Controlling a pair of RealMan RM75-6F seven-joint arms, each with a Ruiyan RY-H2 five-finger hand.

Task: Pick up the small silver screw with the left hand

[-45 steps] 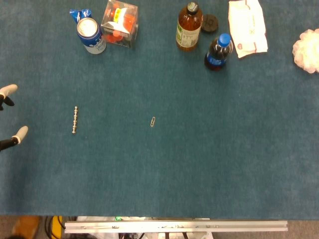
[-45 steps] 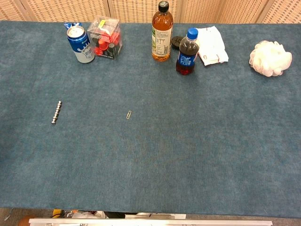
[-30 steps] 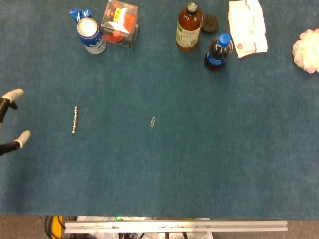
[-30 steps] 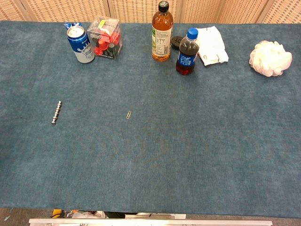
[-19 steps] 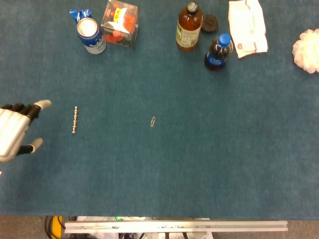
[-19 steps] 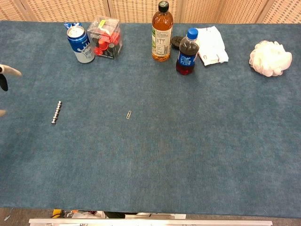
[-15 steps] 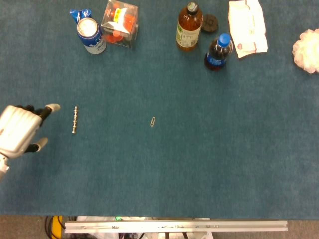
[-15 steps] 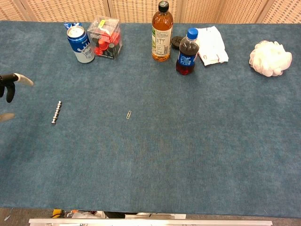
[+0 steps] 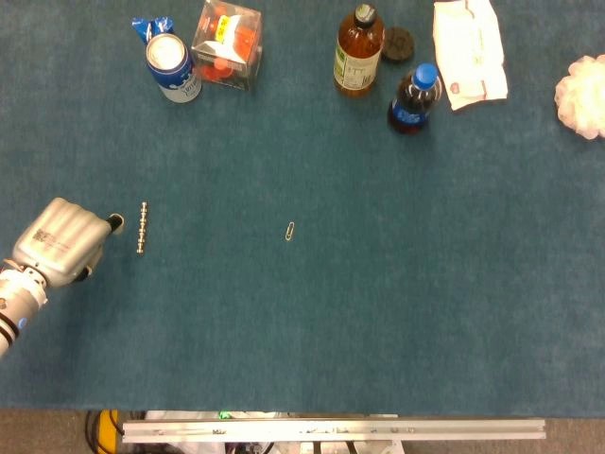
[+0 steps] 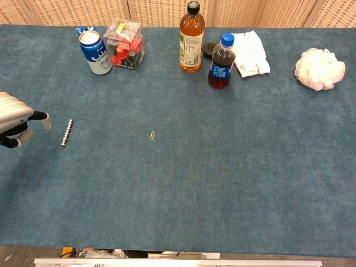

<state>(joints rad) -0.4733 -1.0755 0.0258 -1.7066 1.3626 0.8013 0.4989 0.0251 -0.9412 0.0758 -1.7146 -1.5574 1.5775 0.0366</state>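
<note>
My fingers (image 10: pixel 39 118) sit loosely apart, holding nothing, because my left hand (image 9: pixel 64 240) is only lining up just left of the small silver screw (image 9: pixel 142 228), which lies flat on the bench (image 9: pixel 378 284), well left of the paperclip (image 9: pixel 290 231).

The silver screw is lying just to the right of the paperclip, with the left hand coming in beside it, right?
Not quite. In the head view the silver screw lies well left of the paperclip, not right. The left hand is beside it.
</note>
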